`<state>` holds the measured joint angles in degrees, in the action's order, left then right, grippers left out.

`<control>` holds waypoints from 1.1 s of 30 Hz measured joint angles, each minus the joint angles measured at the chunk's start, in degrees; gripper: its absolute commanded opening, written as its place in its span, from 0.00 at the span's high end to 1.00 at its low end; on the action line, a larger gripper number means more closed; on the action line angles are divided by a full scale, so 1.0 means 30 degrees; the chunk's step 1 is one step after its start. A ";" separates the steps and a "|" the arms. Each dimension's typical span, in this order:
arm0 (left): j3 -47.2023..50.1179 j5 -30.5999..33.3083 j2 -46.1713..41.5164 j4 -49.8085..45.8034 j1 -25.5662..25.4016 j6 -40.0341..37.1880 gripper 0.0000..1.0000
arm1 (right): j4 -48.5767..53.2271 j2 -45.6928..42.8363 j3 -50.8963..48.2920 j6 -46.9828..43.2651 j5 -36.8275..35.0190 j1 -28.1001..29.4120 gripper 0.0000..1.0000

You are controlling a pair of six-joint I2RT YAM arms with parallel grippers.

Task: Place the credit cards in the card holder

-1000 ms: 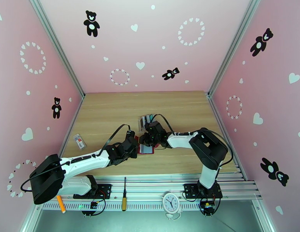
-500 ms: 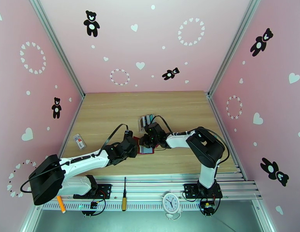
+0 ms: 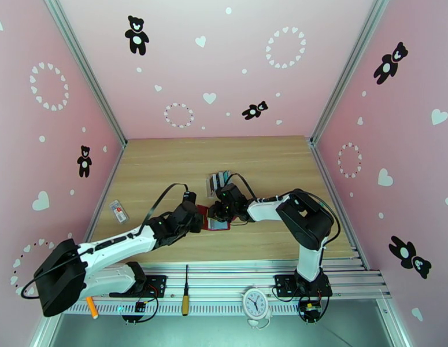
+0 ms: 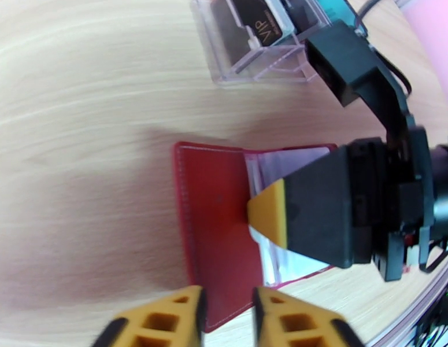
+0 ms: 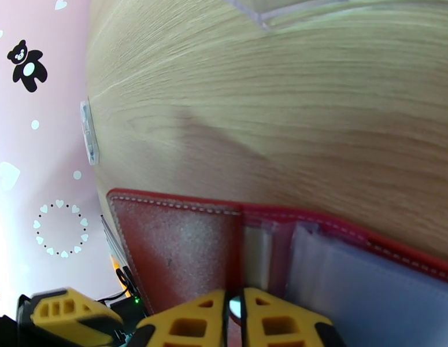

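Far left of the table (image 3: 166, 163), near the wall: a small flat packet (image 3: 118, 211), white with a red mark, well apart from the rest. Next, the left gripper (image 4: 226, 297), low to the left of the card holder (image 4: 215, 226). Its jaws are a little apart and the gap is empty, clear of the red cover. The card holder lies open and flat at mid-table, red cover leaf on the left, grey-clear pockets (image 5: 362, 290) on the right. The film is glossy, so what the pockets hold cannot be made out. From the right, the right gripper (image 5: 234, 297) has its tips down on the fold where pockets meet cover. Its fingers are almost together, only a slit between; unclear whether a pocket leaf is caught there. Just behind the holder, toward the back wall and not touching it: a clear plastic rack (image 4: 264, 70). The credit cards (image 4: 261, 21) stand upright in its slots, the front one black and lettered VIP, a teal card (image 4: 338, 4) farther right.
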<state>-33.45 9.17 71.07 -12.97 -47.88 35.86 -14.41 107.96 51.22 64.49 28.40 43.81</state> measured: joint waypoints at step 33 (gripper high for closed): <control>-0.1144 -0.2215 0.4284 0.0546 0.2186 -0.3453 0.89 | 0.0444 0.0000 0.0248 0.0000 -0.0233 0.0000 0.81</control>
<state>-36.88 2.52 83.92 -11.33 -41.32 25.50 -13.08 107.96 51.96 64.49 27.70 43.81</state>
